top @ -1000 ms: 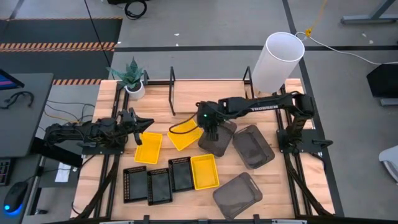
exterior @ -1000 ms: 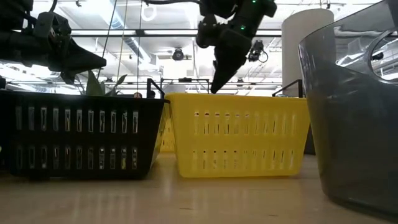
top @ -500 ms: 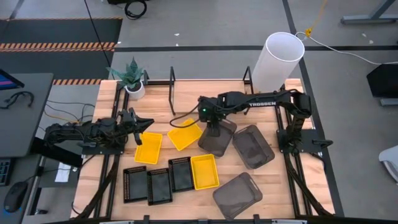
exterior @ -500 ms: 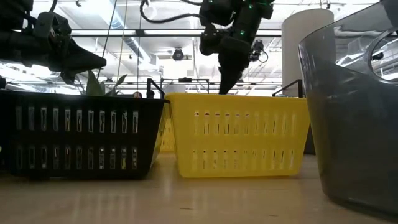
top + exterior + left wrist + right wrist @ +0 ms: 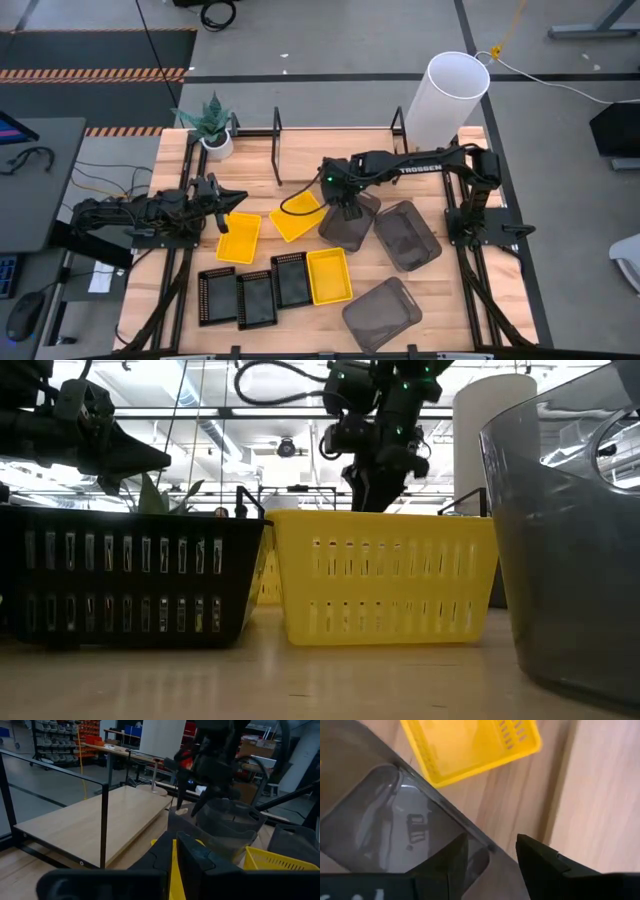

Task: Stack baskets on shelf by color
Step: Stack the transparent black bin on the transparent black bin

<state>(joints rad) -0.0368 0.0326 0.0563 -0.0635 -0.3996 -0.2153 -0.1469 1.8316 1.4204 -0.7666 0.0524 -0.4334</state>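
Currently positioned at frame centre in the high view: right gripper (image 5: 345,212), fingers parted and straddling the upper rim of a smoky grey basket (image 5: 349,224), nothing clamped yet. Alongside at left, touching or nearly so: tilted yellow basket (image 5: 298,217). At upper centre: shelf (image 5: 330,150), bare of baskets. At frame left, near a second yellow basket (image 5: 239,237): left gripper (image 5: 222,199), idle, fingers shut.

Recommended for the grasp:
- Lower with one finger inside the wall and one outside.
- Close on the rim squarely, clear of the yellow basket.
- Lift straight up, then carry toward the shelf.
- Expect thin plastic to flex; avoid pinching near a corner.
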